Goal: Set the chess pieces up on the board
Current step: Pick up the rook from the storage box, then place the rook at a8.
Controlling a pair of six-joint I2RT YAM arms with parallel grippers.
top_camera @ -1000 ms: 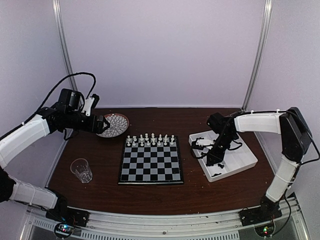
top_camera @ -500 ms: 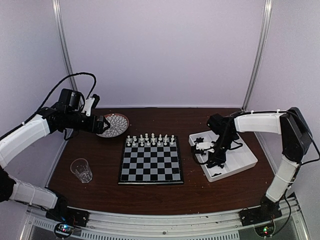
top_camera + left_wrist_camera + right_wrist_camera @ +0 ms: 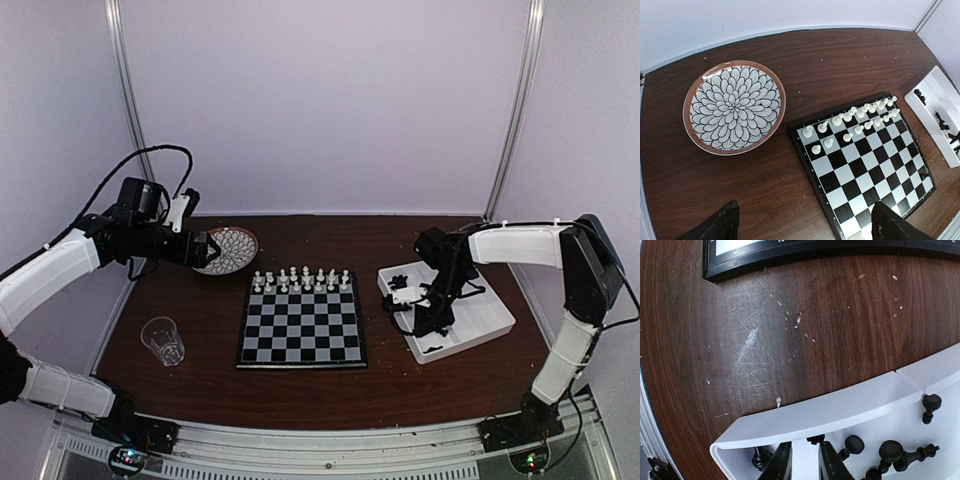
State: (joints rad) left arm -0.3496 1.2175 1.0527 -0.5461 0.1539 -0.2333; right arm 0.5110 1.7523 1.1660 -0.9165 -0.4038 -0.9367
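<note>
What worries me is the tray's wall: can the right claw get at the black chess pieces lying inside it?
Probably yes. The right claw is down inside the white tray, past its wall, and black chess pieces lie loose beside its fingertips, with nothing covering them.

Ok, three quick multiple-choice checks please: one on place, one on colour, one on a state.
1. The right fingers hang over: A the patterned plate; B the white tray; C the drinking glass.
2. The chess pieces standing on the board's far rows are: A black; B white; C mixed.
3. The left fingers are: A shut on a pawn; B shut, empty; C open, empty.
B: the wrist view shows the tray under them. B: only white men stand there. C: they are spread wide with nothing between.
</note>
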